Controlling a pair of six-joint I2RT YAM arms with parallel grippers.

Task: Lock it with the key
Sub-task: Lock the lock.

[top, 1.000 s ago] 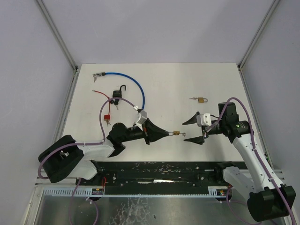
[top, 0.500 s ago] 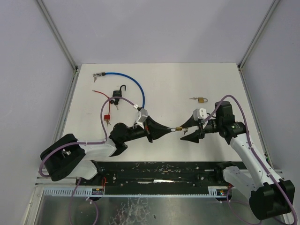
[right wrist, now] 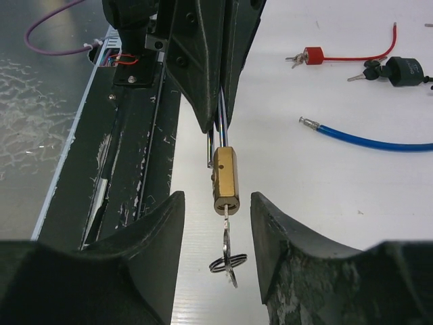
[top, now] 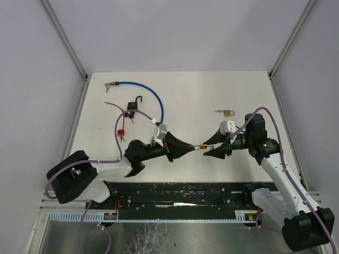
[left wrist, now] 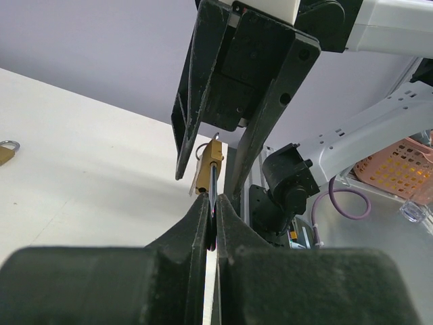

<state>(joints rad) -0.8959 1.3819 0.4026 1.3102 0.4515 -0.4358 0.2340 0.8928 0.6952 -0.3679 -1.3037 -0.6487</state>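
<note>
A brass padlock [top: 202,148] hangs in the air between the two arms. My left gripper [top: 192,148] is shut on its steel shackle, seen edge-on between the closed fingers [left wrist: 203,223]. A key [right wrist: 227,238] sits in the keyhole at the padlock's [right wrist: 225,177] lower end, with a key ring [right wrist: 228,263] dangling from it. My right gripper [right wrist: 217,198] is open, one finger on each side of the padlock's lower end, with a gap on both sides. In the left wrist view the right gripper's fingers [left wrist: 264,115] flank the padlock [left wrist: 208,166].
A small brass padlock [top: 228,112] lies at the back right. A blue cable lock [top: 153,98], a black padlock [top: 133,106] and a red lock with keys [top: 121,132] lie at the back left. The black rail [top: 180,193] runs along the table's near edge.
My right gripper has moved left up to the padlock and its jaws have narrowed around it. The left gripper has kept its hold and shifted only slightly.
</note>
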